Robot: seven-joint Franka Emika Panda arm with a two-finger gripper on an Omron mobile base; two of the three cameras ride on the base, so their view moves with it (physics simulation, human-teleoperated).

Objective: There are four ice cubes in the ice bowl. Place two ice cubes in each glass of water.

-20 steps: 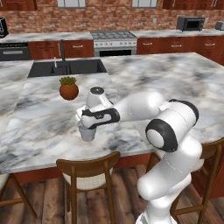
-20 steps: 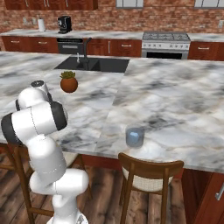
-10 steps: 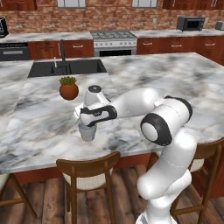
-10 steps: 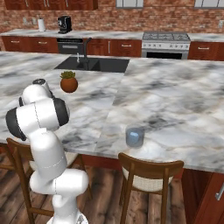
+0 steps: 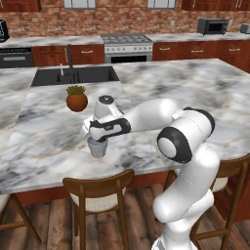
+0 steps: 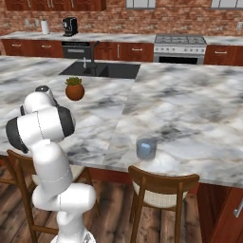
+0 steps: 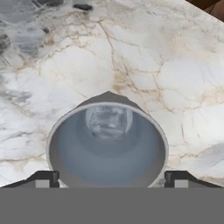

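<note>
Hand view: translucent ice cube (image 7: 108, 122) (pale, blocky) inside tapered glass (image 7: 107, 148).

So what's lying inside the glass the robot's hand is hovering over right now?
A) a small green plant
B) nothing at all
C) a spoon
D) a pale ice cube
D: in the hand view, looking straight down into the glass, a pale translucent ice cube rests at the bottom, with the open gripper poised at either side of the rim.
</note>
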